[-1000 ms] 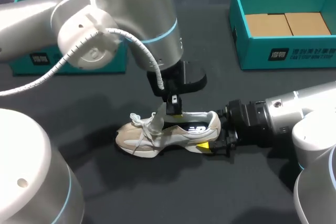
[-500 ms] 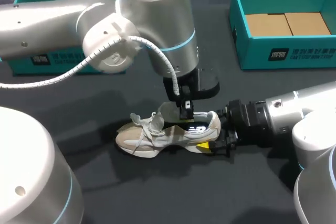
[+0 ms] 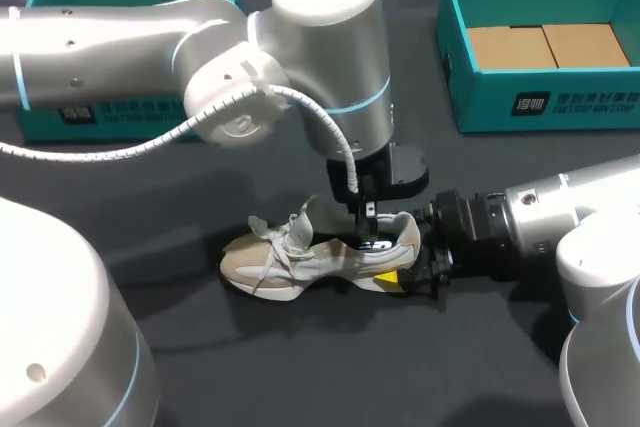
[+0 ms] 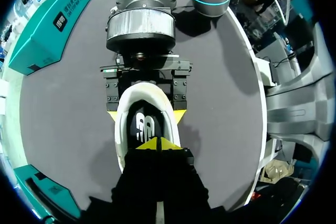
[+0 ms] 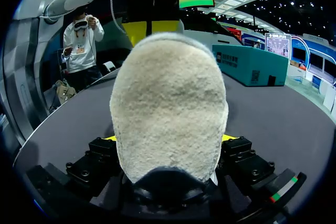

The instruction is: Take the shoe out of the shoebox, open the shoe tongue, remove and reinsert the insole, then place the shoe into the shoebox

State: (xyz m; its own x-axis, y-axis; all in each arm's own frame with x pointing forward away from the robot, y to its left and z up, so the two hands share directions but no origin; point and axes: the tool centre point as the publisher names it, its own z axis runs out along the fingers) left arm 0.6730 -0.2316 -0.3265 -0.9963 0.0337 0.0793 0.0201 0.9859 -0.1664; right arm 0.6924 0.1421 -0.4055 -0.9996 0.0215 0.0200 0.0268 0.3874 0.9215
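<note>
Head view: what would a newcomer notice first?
A beige shoe stands mid-table, heel clamped by the right gripper. The left gripper hangs over its opening, yellow tips together. An open teal shoebox sits at the table's far right.

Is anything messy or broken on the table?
Nothing looks broken. The shoe stands upright, its heel in the right gripper. Only the laces look messy: they are loose and untied, sprawling over the front.

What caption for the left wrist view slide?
Left gripper, tips together, at the shoe opening; right gripper clamps its heel.
</note>
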